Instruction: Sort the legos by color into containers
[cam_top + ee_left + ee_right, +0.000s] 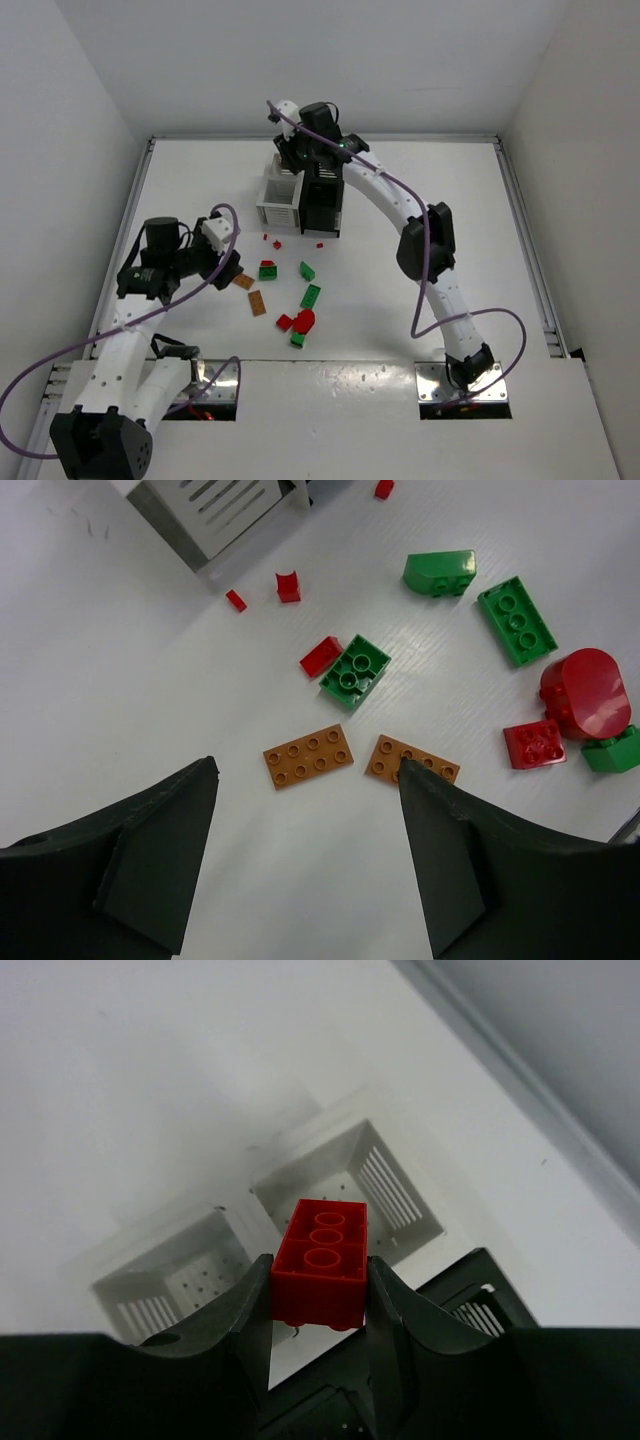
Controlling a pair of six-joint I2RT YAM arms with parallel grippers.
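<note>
Left gripper (pixel 306 780) fingers are spread wide with nothing held, over two orange-brown plates (pixel 308 756). Green bricks (pixel 354 671) and red pieces (pixel 533 744) are scattered loose on the table (pixel 120 680) just beyond. Way at the back, a red brick (pixel 322 1255) is pinched by the right gripper (pixel 320 1282) above the white bins (pixel 392 1186), next to the black bin (pixel 482 1298).

Rightmost green brick (pixel 612 752) partly off-frame.
</note>
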